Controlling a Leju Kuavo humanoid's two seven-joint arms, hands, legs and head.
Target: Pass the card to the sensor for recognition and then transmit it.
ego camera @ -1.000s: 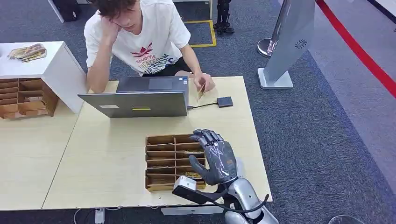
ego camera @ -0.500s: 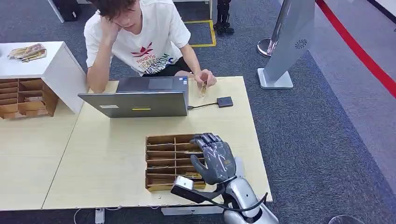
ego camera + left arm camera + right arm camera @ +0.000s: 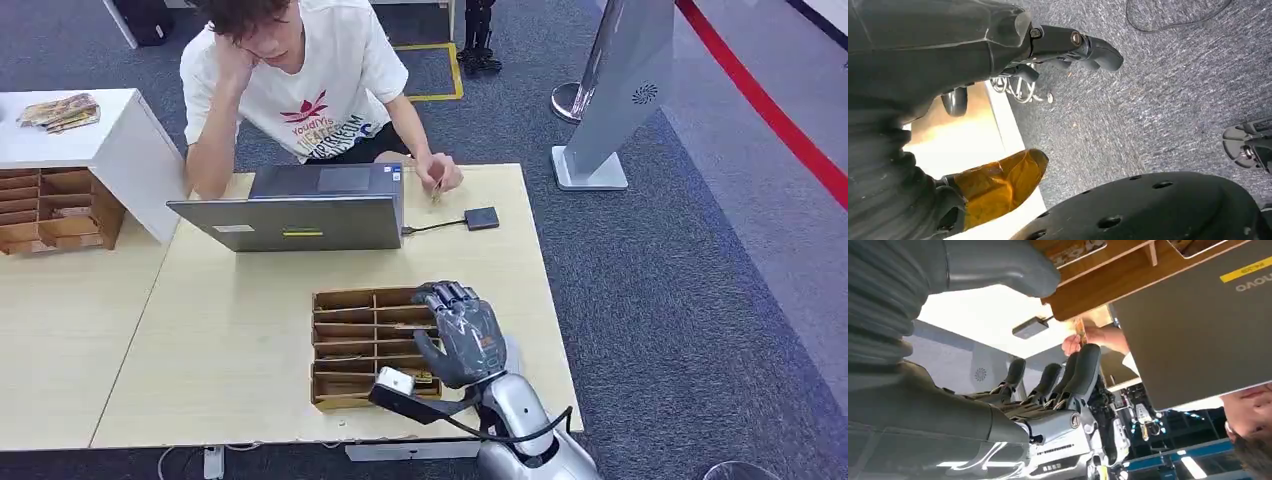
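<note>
The right robot hand hovers released, fingers apart, over the wooden organizer whose slots hold the cards, which look thin, stiff and slick, best pinched by an exposed edge.

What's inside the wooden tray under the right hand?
The compartmented wooden tray holds card edges in the right slots; the right hand covers the rest there.

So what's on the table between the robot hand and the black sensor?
Only bare tabletop in the head view, between the right robot hand and the sensor.
</note>
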